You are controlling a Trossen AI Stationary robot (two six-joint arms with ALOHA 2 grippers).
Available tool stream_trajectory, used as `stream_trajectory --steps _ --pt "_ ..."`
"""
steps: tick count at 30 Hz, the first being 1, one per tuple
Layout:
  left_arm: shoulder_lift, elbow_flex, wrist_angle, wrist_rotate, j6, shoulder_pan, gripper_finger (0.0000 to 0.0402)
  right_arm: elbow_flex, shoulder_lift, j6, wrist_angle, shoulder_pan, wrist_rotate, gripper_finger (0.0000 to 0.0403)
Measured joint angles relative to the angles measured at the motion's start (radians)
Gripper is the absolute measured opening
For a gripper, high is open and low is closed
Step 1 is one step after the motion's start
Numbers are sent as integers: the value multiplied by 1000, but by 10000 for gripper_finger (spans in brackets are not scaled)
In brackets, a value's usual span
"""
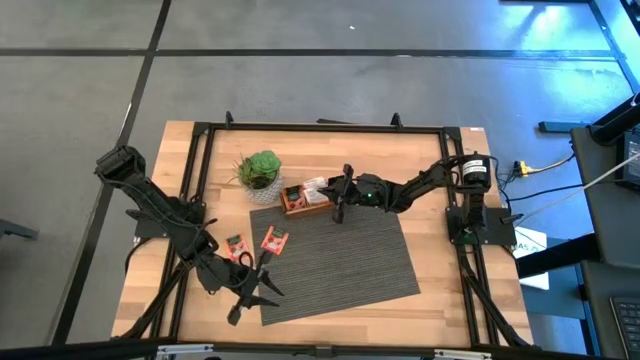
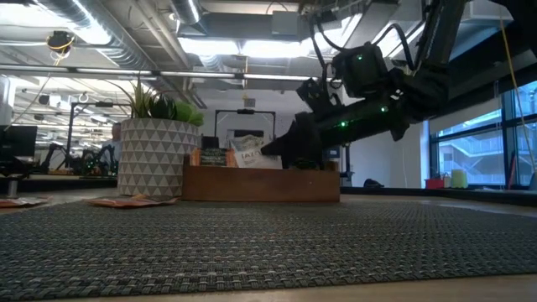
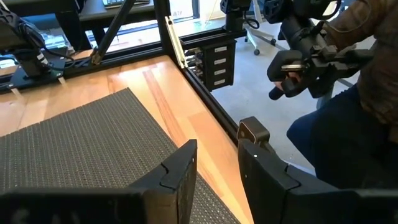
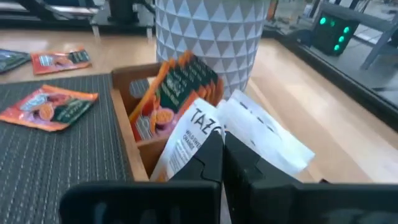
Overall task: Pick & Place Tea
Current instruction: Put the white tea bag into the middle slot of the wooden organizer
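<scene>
right pincer (image 4: 222, 155) pressed together at white tea sachet (image 4: 205, 134) over tray (image 4: 127, 121); left pincer (image 3: 217, 171) spread, empty.

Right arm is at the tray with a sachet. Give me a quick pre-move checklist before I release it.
1. Right gripper shut on the white sachet: ok.
2. Sachet over the wooden tray: ok, though which compartment, cannot tell.
3. Compartment beside it already holds orange sachets; room for more: cannot tell.
4. Potted plant just left of the tray, clearance tight: not ok.
5. Left gripper open, parked at the mat's near-left edge, away from the tray: ok.
6. Loose sachets left on the mat and table: not ok, job unfinished.
</scene>
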Motion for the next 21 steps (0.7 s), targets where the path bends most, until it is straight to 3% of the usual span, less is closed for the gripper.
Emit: stream_trajectory --steps 11,15,21 --pt "0 0 -1 0 0 0 115 0 0 -47 -25 0 -2 13" --pt "0 0 -1 0 0 0 114 0 0 -74 -20 1 11 50" --pt "0 0 -1 0 -8 0 112 0 -35 -63 -25 6 162 113"
